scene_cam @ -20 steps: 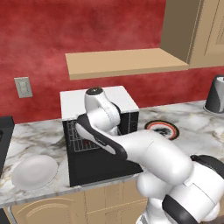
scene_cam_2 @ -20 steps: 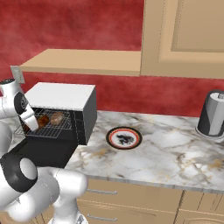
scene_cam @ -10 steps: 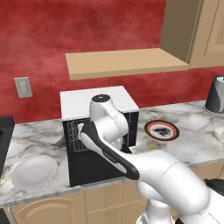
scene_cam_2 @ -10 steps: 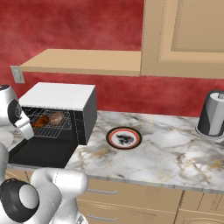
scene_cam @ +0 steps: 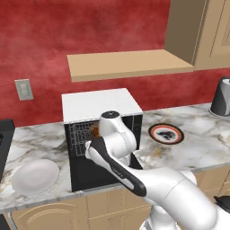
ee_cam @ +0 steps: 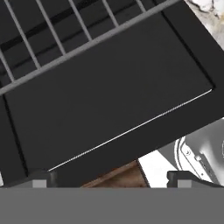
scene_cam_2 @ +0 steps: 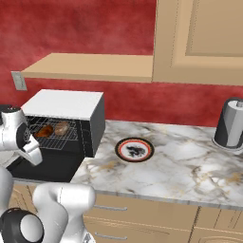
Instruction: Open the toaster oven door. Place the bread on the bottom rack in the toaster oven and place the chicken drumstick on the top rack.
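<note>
Your gripper, fingers spread wide and empty, hovers above the toaster oven door: a flat black panel, folded down open.

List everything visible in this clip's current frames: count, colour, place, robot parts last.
toaster oven: one, black with white top, on the counter, left of the patterned plate
toaster oven door: one, black, folded down open
food items: two, brown, on a rack inside the oven
white plate: one, left of the oven
patterned plate: one, red-rimmed, right of the oven
paper towel holder: one, grey and black, far right of the counter
wall outlet: one, on the red wall
shelf: one, wooden, above the oven
gripper: one, jaws open over the door
</note>
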